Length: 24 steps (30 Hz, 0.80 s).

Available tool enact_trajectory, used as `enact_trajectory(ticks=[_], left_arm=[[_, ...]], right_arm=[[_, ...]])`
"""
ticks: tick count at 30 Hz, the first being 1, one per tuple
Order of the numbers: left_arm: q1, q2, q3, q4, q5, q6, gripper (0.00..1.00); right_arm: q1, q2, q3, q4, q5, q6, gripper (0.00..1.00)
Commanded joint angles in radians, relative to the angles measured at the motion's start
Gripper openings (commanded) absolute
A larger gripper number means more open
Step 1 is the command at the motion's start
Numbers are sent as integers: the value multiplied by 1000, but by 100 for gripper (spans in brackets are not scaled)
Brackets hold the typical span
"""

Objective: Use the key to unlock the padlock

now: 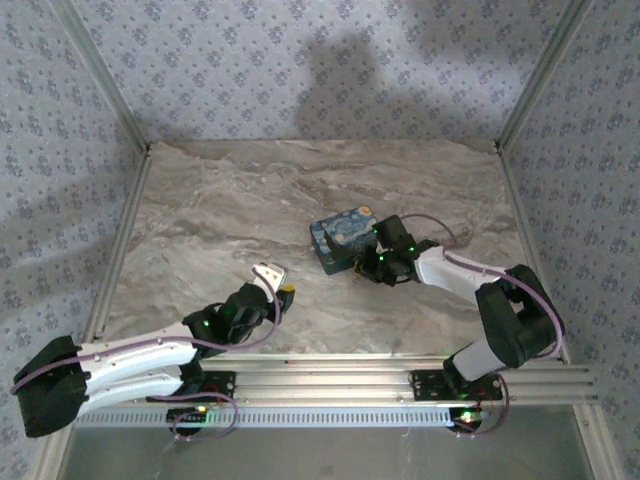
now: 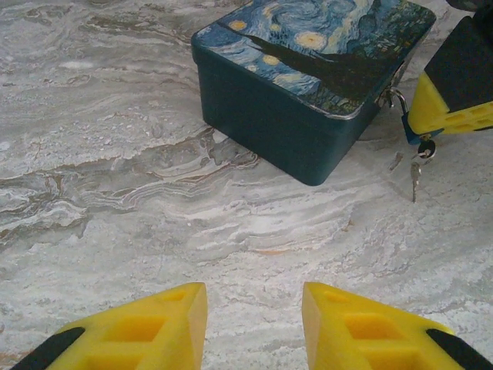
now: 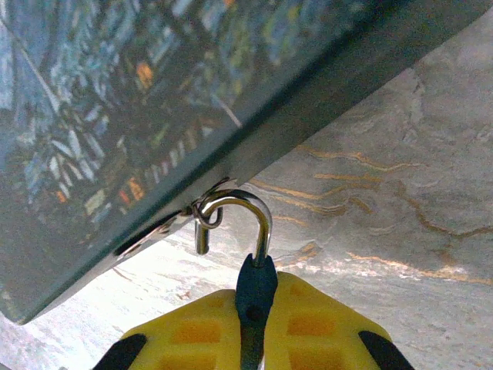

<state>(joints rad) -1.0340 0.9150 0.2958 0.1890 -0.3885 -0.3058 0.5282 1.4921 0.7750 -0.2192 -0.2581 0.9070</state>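
One marble-patterned tabletop carries one dark teal tin box, its lid printed with a swirling night-sky painting (yellow stars on blue). Two arms reach toward the box. The right gripper sits against the box's front-right side, its yellow jaws clamped on the body of the single blue padlock. The padlock's silver shackle hooks through the small ring on the box's edge, with its shorter leg ending in open air beside that ring. The left gripper hovers well short of the box over bare marble, jaws moderately apart with nothing between them. Below the padlock, just beside the box's corner, hangs one small key; a second thin metal piece next to it is too small to tell.
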Motion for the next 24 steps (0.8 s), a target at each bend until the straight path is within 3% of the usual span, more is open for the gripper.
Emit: enact_trajectory(ticks=[1, 24], left_arm=[[6, -28, -3, -2, 0, -13, 38], [6, -103, 10, -103, 3, -8, 39]], right_arm=[[13, -26, -10, 41, 67, 71, 0], [29, -93, -50, 104, 228, 196, 0]])
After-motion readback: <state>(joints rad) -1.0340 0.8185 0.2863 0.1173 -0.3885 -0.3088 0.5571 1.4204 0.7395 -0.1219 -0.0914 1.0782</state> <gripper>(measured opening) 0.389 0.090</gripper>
